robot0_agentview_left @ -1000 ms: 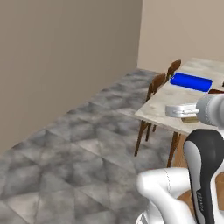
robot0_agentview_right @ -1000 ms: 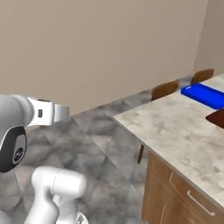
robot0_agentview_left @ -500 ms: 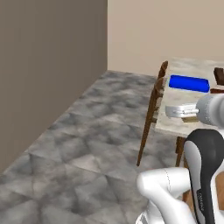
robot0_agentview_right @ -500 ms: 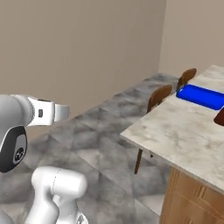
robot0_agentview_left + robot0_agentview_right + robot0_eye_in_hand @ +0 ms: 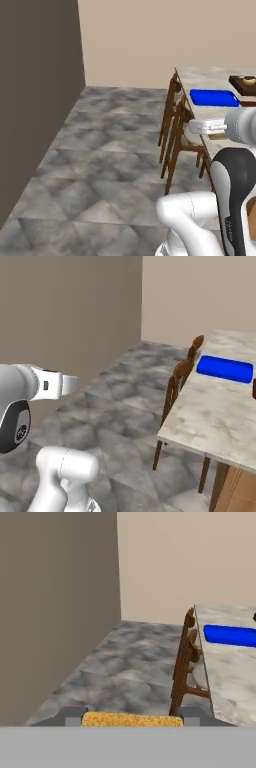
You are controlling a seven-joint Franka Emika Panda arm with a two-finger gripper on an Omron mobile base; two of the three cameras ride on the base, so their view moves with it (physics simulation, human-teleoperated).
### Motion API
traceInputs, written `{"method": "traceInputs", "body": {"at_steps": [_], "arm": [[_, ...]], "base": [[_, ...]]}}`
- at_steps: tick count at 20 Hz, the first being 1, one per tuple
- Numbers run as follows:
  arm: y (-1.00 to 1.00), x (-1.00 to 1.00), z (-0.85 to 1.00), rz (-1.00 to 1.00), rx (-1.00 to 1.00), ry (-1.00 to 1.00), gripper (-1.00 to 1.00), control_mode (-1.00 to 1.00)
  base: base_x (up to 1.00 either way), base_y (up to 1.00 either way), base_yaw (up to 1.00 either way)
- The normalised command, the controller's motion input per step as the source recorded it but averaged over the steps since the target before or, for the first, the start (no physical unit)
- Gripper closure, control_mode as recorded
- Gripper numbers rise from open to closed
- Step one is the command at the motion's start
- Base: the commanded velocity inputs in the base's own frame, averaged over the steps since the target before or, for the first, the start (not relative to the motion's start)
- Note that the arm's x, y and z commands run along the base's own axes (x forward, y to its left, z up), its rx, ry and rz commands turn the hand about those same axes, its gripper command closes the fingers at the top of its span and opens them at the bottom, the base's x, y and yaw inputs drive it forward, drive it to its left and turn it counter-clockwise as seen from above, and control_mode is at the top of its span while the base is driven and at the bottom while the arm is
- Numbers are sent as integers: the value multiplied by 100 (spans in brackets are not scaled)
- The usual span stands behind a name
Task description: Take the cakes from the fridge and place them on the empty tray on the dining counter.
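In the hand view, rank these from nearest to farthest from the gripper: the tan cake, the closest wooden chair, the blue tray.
1. Tan cake: between the fingertips of the gripper, at the bottom of the hand view.
2. Closest wooden chair: ahead and to the right, against the edge of the dining counter.
3. Blue tray: farther back on the marble top, beyond the chair.

The arm (image 5: 231,200) is glossy white, built of fat rounded segments with dark charcoal bands at the joints. Its wrist (image 5: 47,385) is a light grey cylinder ending in a boxy white block (a small dark square marks its side). The lower link (image 5: 62,471) is a smooth white curved tube.
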Motion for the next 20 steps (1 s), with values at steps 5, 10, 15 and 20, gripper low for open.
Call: {"method": "traceInputs", "body": {"at_steps": [5,10,15,20], "arm": [[0,0,0,0,0,0,100,100],[0,0,0,0,0,0,100,100],[0,0,0,0,0,0,100,100],[0,0,0,0,0,0,100,100]], "base": [[100,87,-52],[100,82,-58],[97,71,-60],[84,50,-59]]}}
